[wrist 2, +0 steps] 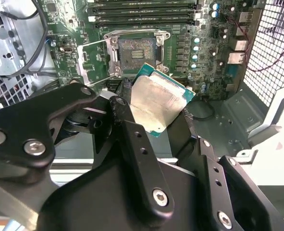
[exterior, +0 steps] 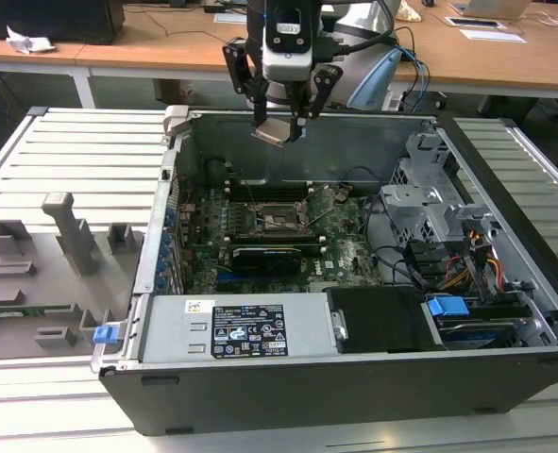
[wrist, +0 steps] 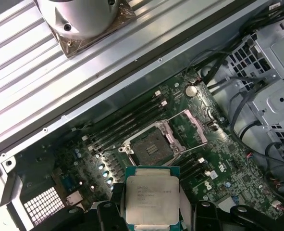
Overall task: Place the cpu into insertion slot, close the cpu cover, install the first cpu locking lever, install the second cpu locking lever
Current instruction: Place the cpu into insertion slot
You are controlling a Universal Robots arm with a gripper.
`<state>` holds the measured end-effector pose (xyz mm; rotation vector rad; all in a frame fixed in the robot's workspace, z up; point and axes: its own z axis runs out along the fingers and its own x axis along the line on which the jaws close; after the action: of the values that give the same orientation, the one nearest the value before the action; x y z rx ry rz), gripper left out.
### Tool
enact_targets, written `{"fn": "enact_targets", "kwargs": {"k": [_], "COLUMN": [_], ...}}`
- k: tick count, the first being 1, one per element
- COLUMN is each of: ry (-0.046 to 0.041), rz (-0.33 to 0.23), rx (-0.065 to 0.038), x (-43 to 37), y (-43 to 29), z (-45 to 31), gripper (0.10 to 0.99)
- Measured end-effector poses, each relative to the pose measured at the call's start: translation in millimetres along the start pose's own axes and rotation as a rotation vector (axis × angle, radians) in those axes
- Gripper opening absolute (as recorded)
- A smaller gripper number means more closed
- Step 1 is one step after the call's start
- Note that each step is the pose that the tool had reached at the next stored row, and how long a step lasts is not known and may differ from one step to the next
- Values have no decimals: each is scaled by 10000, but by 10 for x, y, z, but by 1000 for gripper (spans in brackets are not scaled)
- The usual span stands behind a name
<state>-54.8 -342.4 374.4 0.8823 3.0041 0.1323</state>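
Note:
My gripper (exterior: 279, 126) hangs above the back wall of the open computer case (exterior: 156, 245), shut on the cpu (exterior: 277, 131), a flat square chip with a silver-grey top. In both wrist views the cpu (wrist 2: 157, 101) (wrist: 151, 199) sits between the black fingers (wrist 2: 132, 139), tilted in the second wrist view. Below it on the green motherboard lies the insertion slot (exterior: 280, 219) (wrist 2: 137, 50) (wrist: 151, 148), a dark square recess with nothing in it. The cpu cover (wrist 2: 97, 60) (wrist: 190, 127) is swung open beside the slot. The cpu is well above the slot, not touching the board.
Long black memory slots (wrist 2: 142, 12) flank the socket. A black expansion card (exterior: 264, 255) lies in front of it, then the power supply (exterior: 250, 330). A metal drive cage (exterior: 430, 203) and cables stand at the exterior view's right. Grey fixtures (exterior: 61, 236) sit on the slatted table.

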Motion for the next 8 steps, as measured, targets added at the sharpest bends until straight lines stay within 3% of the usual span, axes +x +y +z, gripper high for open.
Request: {"fn": "enact_targets", "kwargs": {"k": [8], "ry": [-45], "rz": [526], "rx": [-5], "x": [0], "y": [-1], "z": [10], "gripper": [541]}}
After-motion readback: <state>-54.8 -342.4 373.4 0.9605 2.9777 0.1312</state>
